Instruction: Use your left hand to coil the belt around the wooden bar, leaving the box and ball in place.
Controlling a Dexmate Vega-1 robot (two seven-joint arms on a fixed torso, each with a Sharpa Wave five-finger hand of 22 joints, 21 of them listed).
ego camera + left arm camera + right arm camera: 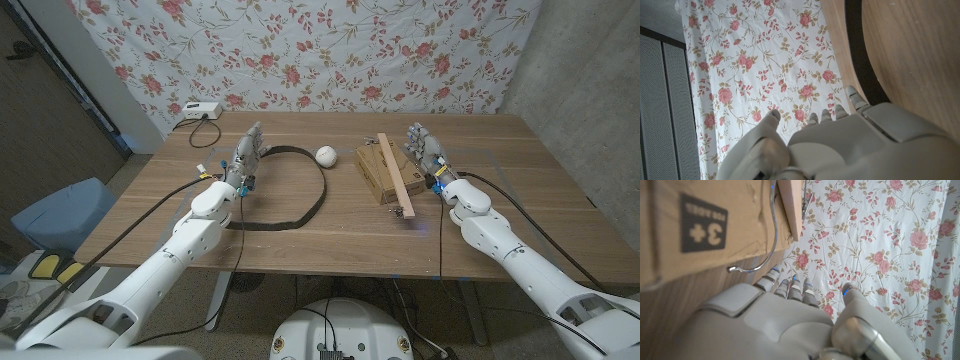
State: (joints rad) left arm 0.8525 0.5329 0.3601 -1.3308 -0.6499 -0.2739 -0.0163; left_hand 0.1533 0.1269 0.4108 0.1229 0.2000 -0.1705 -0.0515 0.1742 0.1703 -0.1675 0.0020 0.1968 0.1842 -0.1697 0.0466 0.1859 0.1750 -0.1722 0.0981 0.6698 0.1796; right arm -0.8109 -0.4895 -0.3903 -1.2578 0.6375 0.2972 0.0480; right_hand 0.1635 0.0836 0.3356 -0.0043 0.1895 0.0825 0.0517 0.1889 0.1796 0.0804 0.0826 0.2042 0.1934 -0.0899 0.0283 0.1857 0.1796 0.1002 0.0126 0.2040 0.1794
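A dark belt [300, 205] lies in a loose loop on the wooden table [520, 215], left of centre. My left hand [245, 155] stands at the loop's left side with fingers apart, holding nothing; the belt [860, 55] passes just beyond its fingertips in the left wrist view. A wooden bar [395, 170] rests slanted across a cardboard box [375, 172] at centre right. A white ball [326, 155] sits between belt and box. My right hand [425, 150] stands open just right of the box [695, 225] and the bar [792, 205].
A white device [198, 110] with a cable sits at the table's back left corner. A metal hook [757, 262] hangs near the bar's end. A floral cloth [300, 50] hangs behind the table. A blue bin [60, 210] stands on the floor at left.
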